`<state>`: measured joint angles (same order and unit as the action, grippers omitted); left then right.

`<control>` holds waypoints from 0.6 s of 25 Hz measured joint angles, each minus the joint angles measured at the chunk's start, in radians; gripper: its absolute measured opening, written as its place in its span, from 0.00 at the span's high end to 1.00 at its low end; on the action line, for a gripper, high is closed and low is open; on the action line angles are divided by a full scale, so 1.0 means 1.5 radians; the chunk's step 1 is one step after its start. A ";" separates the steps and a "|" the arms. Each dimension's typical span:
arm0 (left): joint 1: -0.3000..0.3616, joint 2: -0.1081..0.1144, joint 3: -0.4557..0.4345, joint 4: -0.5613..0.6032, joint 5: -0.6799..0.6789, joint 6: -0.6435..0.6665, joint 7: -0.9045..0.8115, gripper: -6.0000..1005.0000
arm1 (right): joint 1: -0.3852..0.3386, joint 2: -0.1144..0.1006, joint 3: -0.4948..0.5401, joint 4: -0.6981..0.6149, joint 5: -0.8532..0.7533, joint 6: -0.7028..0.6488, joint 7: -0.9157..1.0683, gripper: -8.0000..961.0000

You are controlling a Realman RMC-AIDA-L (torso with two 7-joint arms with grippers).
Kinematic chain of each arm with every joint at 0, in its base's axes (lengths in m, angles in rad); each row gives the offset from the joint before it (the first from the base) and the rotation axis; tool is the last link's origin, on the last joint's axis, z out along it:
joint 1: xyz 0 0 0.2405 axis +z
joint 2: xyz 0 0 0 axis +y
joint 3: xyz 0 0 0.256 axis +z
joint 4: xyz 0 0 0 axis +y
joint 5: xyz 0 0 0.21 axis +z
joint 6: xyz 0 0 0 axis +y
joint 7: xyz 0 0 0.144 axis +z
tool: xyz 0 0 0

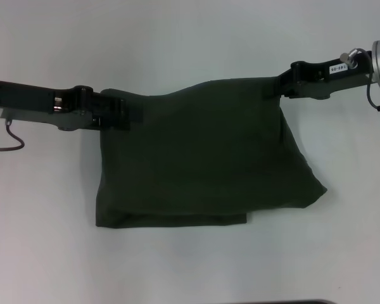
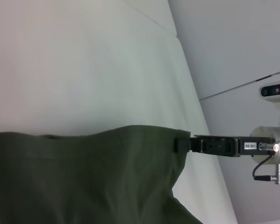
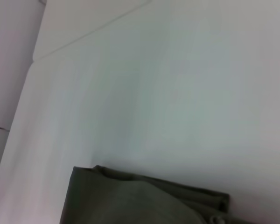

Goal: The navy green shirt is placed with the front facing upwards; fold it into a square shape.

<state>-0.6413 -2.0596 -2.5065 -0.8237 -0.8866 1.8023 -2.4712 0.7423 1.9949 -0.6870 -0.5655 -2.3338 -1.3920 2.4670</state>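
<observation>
The navy green shirt (image 1: 202, 158) shows plain dark green, with its lettering hidden. It hangs as a folded sheet between my two grippers, and its lower edge lies on the white table (image 1: 50, 240). My left gripper (image 1: 123, 114) is part open at the shirt's upper left corner. My right gripper (image 1: 275, 85) is shut on the upper right corner, slightly farther back. The left wrist view shows the cloth (image 2: 84, 177) stretched to the right gripper (image 2: 181, 143). The right wrist view shows a folded edge of the shirt (image 3: 130, 200) on the table.
The white table surface surrounds the shirt on all sides. A seam in the table (image 3: 93, 30) runs at the far side. A dark strip (image 1: 304, 302) lies at the near edge. A camera unit (image 2: 275, 89) is mounted on my right arm's wrist.
</observation>
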 joint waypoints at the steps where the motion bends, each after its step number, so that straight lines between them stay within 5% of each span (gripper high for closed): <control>1: 0.000 0.000 0.000 0.000 0.000 0.000 0.000 0.52 | 0.000 -0.001 0.000 0.000 0.000 0.002 0.000 0.91; 15: 0.001 0.000 0.000 0.001 0.000 -0.003 0.000 0.52 | 0.003 -0.003 -0.017 0.006 -0.001 0.018 -0.003 0.91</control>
<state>-0.6406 -2.0602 -2.5066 -0.8220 -0.8866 1.7985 -2.4712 0.7468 1.9910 -0.7125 -0.5572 -2.3359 -1.3645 2.4621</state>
